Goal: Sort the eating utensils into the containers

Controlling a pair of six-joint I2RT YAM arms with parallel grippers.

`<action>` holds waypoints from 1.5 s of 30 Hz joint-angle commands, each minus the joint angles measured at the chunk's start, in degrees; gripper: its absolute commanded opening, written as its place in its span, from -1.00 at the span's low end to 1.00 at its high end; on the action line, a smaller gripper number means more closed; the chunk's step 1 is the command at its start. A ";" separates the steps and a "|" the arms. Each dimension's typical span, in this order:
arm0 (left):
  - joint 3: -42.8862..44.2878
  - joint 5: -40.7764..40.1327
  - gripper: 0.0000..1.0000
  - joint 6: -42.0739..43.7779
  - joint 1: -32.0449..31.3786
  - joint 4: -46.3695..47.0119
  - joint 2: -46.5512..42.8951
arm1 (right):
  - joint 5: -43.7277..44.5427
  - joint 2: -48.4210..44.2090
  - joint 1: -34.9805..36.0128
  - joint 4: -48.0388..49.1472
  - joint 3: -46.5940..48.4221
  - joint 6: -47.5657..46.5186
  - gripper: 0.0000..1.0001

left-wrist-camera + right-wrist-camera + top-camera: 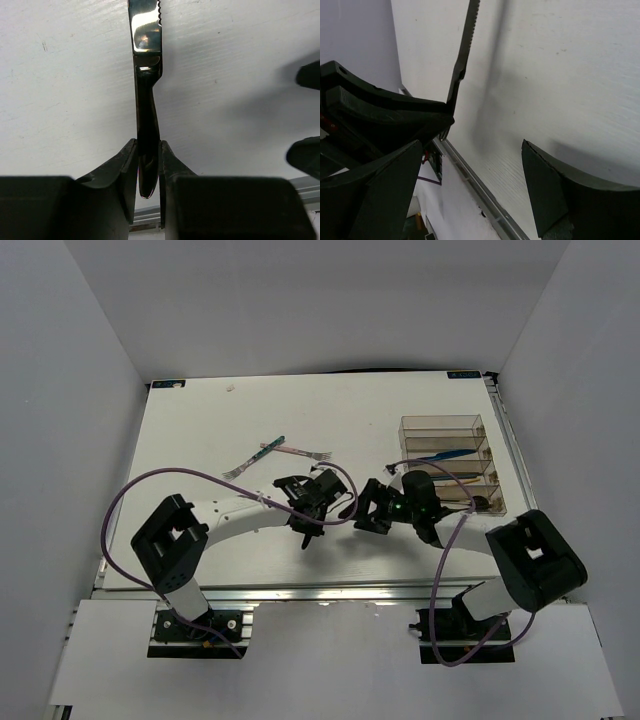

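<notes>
My left gripper (148, 150) is shut on the black handle of a knife (145, 85), whose shiny serrated blade points away from the wrist camera above the white table. From above, that gripper (305, 508) sits near the table's front middle with the knife (303, 536) sticking out of it. My right gripper (362, 510) is just to its right, open and empty. In the right wrist view, its fingers (555, 190) stand wide apart, with the knife (464, 55) ahead of the gap between them. The clear container (497, 455) at the right holds a blue piece (445, 453) and black utensils (470, 478).
Two forks lie on the table at the back middle, one with a pink handle (295, 452) and one with a teal handle (250, 460). The table's metal front rail (480, 185) runs close below both grippers. Purple cables loop over both arms.
</notes>
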 commanded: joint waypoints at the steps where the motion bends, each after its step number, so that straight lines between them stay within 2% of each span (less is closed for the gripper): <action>1: 2.05 0.01 -1.00 -0.94 -0.78 1.72 -3.08 | -0.50 2.45 1.63 11.60 -0.44 7.60 0.69; 4: 2.40 0.98 -1.00 -1.12 -1.48 2.60 -3.00 | 0.20 4.91 2.68 14.34 0.61 10.25 0.68; 15: 4.33 1.59 -1.00 -2.08 -5.08 4.97 -2.82 | 2.49 14.23 6.64 14.24 7.55 16.14 0.67; 18: 4.16 2.12 -1.00 -2.35 -5.61 6.12 -2.30 | 1.00 16.61 7.43 17.67 8.43 19.12 0.55; 20: 4.42 2.21 -1.00 -2.35 -5.88 6.47 -1.94 | 0.47 18.02 7.79 20.65 8.43 20.45 0.27; 21: 4.51 2.21 -1.00 -2.35 -5.96 6.47 -1.94 | 0.55 18.11 7.79 21.19 8.35 20.89 0.07; 22: 4.59 1.95 -1.00 -2.35 -5.97 6.38 -1.94 | 0.90 18.02 7.79 21.28 8.08 20.98 -0.35; 24: 4.95 1.51 -1.00 -2.35 -6.05 6.12 -2.29 | 1.26 17.24 7.79 21.81 7.56 20.98 -0.72; 25: 5.12 0.64 -1.00 -2.35 -6.05 5.59 -2.47 | 1.87 16.88 7.79 21.90 7.29 21.07 -1.00; 29: 7.40 -2.61 -1.00 -2.70 -6.05 2.44 -2.47 | 2.57 14.77 7.79 20.85 6.50 20.54 -1.00; 32: 9.95 -6.30 -0.19 -3.49 -6.05 -1.35 -2.82 | 3.54 12.05 7.09 18.31 6.76 19.49 -1.00; 33: 10.13 -7.18 0.85 -3.92 -6.05 -1.79 -4.47 | 3.72 10.48 6.47 15.95 7.11 19.05 -1.00; 34: 10.22 -8.06 0.96 -4.02 -6.05 -2.58 -5.62 | 3.80 9.59 5.08 14.71 7.38 18.52 -1.00; 39: 9.70 -15.44 0.96 -4.72 -6.05 -6.09 -12.57 | 3.10 5.55 -2.66 5.39 11.68 15.27 -1.00; 43: 6.80 -17.74 0.96 -3.49 -5.97 -7.85 -17.40 | 6.34 3.79 -13.53 -7.59 16.86 13.51 -1.00; 45: 5.57 -18.35 0.96 -3.75 -5.97 -8.21 -18.72 | 8.54 3.52 -19.68 -10.61 18.79 13.51 -1.00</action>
